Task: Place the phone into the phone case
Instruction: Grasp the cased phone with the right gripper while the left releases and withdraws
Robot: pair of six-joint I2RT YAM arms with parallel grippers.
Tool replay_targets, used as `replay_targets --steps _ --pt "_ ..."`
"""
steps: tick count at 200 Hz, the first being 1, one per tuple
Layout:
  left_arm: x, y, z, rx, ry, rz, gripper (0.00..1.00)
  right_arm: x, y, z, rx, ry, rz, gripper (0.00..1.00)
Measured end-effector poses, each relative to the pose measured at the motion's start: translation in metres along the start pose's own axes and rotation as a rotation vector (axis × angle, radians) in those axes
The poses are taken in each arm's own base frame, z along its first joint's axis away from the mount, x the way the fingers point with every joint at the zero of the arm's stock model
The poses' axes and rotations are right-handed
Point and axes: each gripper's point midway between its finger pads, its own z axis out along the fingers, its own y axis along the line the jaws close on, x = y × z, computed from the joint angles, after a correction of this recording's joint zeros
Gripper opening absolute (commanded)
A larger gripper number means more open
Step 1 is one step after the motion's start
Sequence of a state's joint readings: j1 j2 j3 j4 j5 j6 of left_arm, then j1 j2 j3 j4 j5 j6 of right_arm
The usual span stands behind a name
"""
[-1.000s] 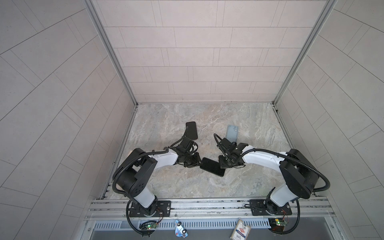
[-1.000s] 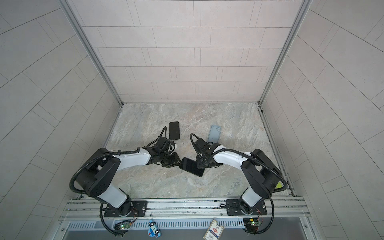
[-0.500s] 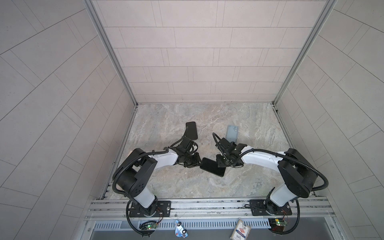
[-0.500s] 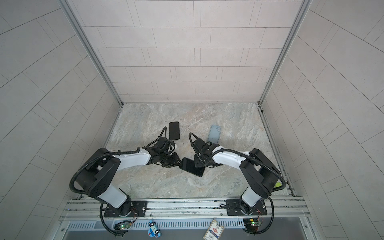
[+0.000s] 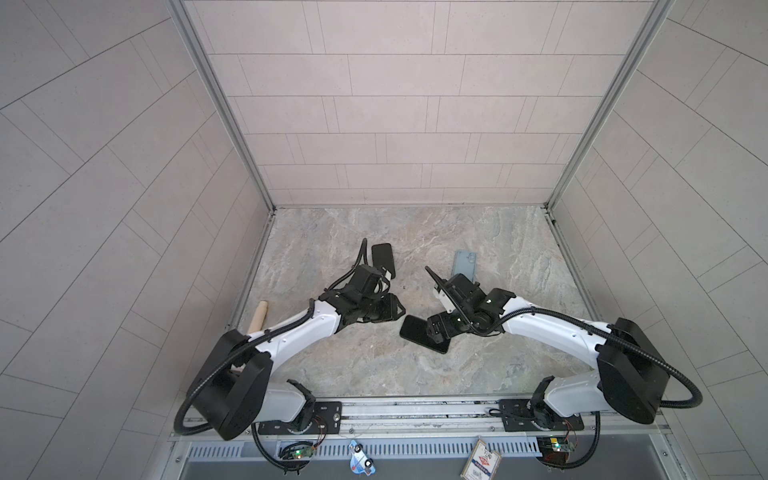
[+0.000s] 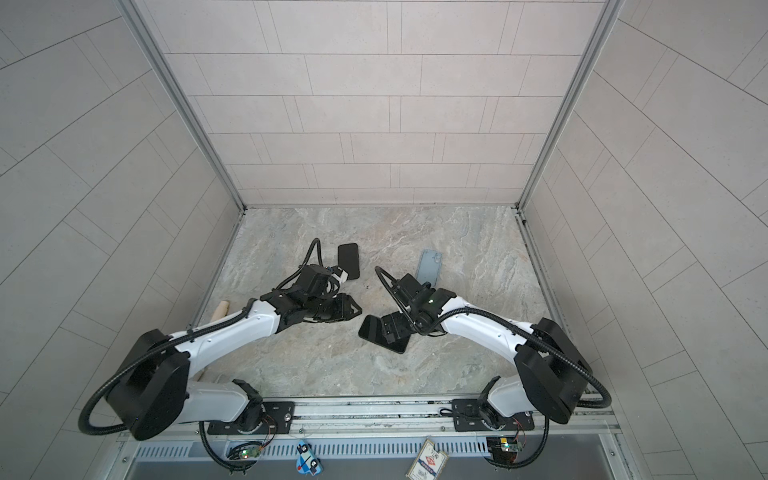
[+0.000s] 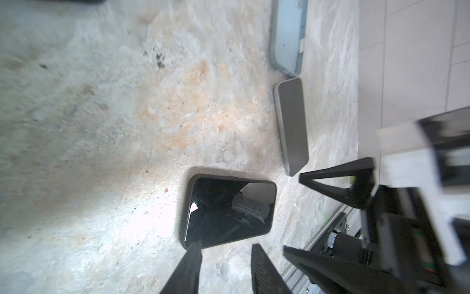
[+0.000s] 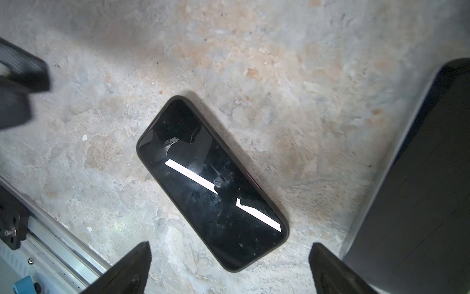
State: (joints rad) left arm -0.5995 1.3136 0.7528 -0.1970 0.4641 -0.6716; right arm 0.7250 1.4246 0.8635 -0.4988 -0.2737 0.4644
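Note:
The black phone (image 5: 415, 334) (image 8: 211, 183) lies flat, screen up, near the middle of the table. A dark rim (image 8: 139, 152) frames its screen and looks like a phone case around it. My right gripper (image 5: 434, 330) (image 8: 230, 245) hangs over one end of the phone, open wide, its fingers (image 8: 127, 269) clear of both long edges. My left gripper (image 5: 395, 309) (image 7: 226, 248) is at the other end, open with nothing between its fingers, one fingertip (image 7: 194, 250) right at the phone's corner (image 7: 229, 211).
An empty light blue case (image 5: 465, 266) (image 7: 288, 35) lies behind the right gripper, with a grey flat slab (image 7: 292, 127) beside it. A black phone-sized slab (image 5: 382, 259) lies behind the left gripper. There is a wooden stick (image 5: 258, 316) by the left wall and a metal rail (image 5: 415, 409) along the front.
My right gripper has opened wide and let go of the phone's end. The left jaws have parted a little and come off the phone. The phone lies where it was.

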Motion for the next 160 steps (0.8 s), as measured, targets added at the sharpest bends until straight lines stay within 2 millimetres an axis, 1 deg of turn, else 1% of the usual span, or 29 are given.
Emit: replay_targets --steps 13,27,39,42,46,52,70,90,100,109,130,149,160 --pt "-0.009 -0.007 -0.02 0.0 -0.053 0.02 0.42 -0.002 0.003 0.006 -0.006 0.019 -0.029 1.0" --pt "-0.019 -0.016 -0.047 0.005 -0.125 0.041 0.43 -0.005 0.003 0.012 -0.004 0.034 -0.052 1.0" --pt "-0.027 -0.02 -0.076 -0.002 -0.209 0.06 0.46 -0.007 0.004 0.017 -0.005 0.047 -0.068 1.0" --pt "-0.029 -0.022 -0.087 -0.004 -0.238 0.07 0.47 -0.007 0.004 0.018 -0.004 0.05 -0.07 1.0" --pt "-0.031 -0.022 -0.095 -0.008 -0.263 0.073 0.49 -0.007 0.004 0.02 -0.006 0.055 -0.075 1.0" --pt "-0.033 -0.023 -0.113 -0.018 -0.313 0.086 0.5 -0.007 0.005 0.022 -0.008 0.062 -0.079 1.0" --pt "-0.034 -0.023 -0.164 -0.049 -0.452 0.129 0.52 -0.005 0.006 0.029 -0.019 0.083 -0.086 1.0" --pt "-0.027 -0.021 -0.207 -0.089 -0.554 0.173 0.53 0.001 0.01 0.034 -0.032 0.097 -0.094 1.0" --pt "-0.022 -0.019 -0.218 -0.108 -0.576 0.192 0.53 0.006 0.013 0.036 -0.027 0.102 -0.109 1.0" --pt "-0.017 -0.016 -0.222 -0.124 -0.577 0.204 0.53 0.007 0.016 0.037 -0.023 0.096 -0.117 0.99" --pt "-0.005 -0.006 -0.223 -0.163 -0.551 0.222 0.54 0.016 0.028 0.04 -0.01 0.082 -0.157 0.98" --pt "-0.001 0.0 -0.224 -0.199 -0.535 0.244 0.54 0.032 0.04 0.04 0.017 0.078 -0.194 0.96" --pt "0.0 0.004 -0.223 -0.221 -0.52 0.255 0.54 0.041 0.043 0.04 0.043 0.08 -0.206 0.96"
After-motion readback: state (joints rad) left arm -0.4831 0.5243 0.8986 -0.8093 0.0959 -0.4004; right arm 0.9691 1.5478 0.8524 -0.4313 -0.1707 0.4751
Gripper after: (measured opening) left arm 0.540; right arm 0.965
